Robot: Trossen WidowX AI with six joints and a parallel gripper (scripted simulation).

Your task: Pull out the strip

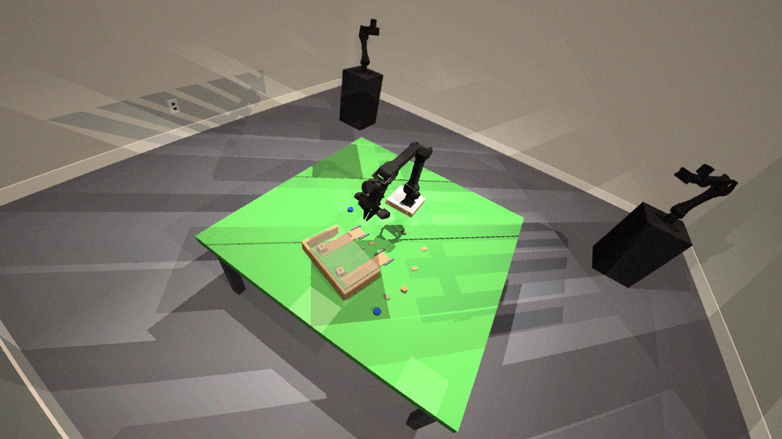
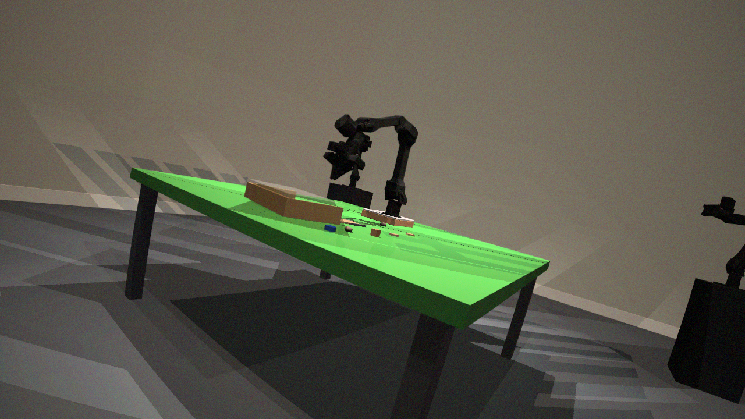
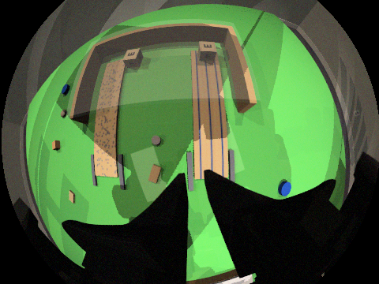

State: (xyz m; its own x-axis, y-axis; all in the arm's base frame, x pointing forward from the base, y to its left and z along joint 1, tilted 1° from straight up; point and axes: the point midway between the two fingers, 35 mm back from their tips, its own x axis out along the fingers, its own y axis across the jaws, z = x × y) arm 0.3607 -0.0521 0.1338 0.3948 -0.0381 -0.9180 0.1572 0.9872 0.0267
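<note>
My gripper (image 1: 368,217) (image 2: 333,178) (image 3: 195,173) is nearly shut, with nothing seen between its fingertips, and hangs above the table on the arm's side of the tray. In the wrist view, a cube marked E (image 3: 207,49) (image 1: 321,248) sits at the far end of a wooden strip with blue lines (image 3: 209,114) (image 1: 345,239). Another cube marked E (image 3: 133,57) (image 1: 340,270) is at the far right corner of a speckled strip (image 3: 107,114) (image 1: 364,272); whether it rests on the strip or beside it I cannot tell. Both strips' near ends stick out.
A three-sided wooden wall (image 3: 242,75) (image 2: 312,209) surrounds the cubes, under what looks like a translucent cover. Thin dark rails (image 3: 190,171) (image 3: 121,171) flank the strips' near ends. A brown block (image 3: 155,173), a round grey piece (image 3: 155,140) and blue discs (image 3: 284,188) (image 1: 376,311) lie around.
</note>
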